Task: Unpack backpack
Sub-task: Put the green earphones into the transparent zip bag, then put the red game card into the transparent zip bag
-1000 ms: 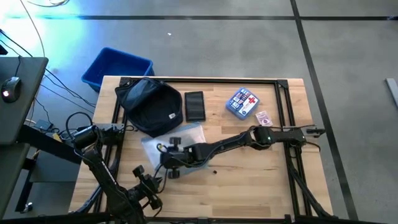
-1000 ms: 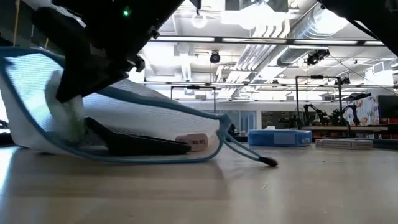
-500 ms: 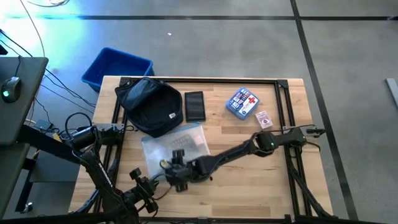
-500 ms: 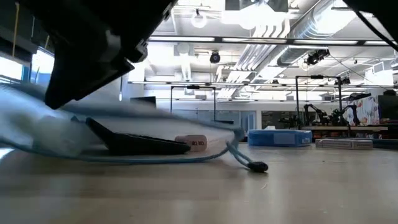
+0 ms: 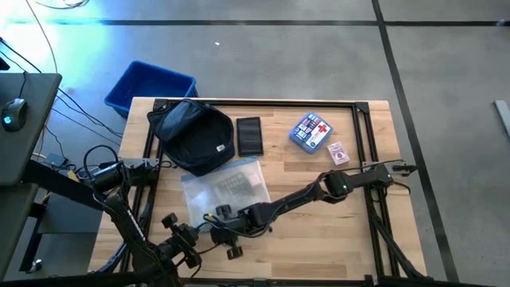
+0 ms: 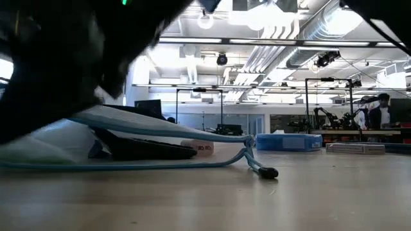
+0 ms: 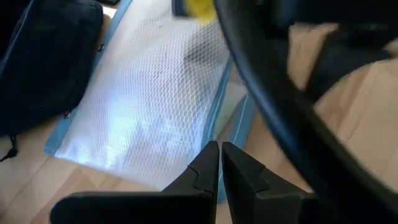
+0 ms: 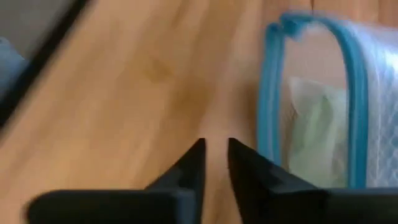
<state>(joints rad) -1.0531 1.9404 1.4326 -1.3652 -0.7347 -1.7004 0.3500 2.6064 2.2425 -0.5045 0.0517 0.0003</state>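
The backpack (image 5: 191, 135), dark and soft, lies at the table's far left. A clear mesh pouch with blue trim (image 5: 227, 188) lies flat on the wood in front of it, with its zip cord (image 6: 260, 168) trailing on the table. My right gripper (image 8: 214, 155) is shut and hovers over bare wood beside the pouch's blue edge (image 8: 272, 99), near its front corner (image 5: 217, 226). My left gripper (image 7: 219, 163) is shut above the pouch's near edge at the table's near left (image 5: 185, 236). Neither gripper holds anything.
A black flat case (image 5: 250, 135), a blue first-aid pouch with a red cross (image 5: 311, 131) and a small card box (image 5: 338, 153) lie on the far half. A blue bin (image 5: 150, 86) stands beyond the far left corner. My right arm (image 5: 319, 190) stretches across the table.
My right gripper held one end of the mesh pouch raised. It has let go and moved down toward the table's near edge. The raised end has fallen, and the pouch now lies flat.
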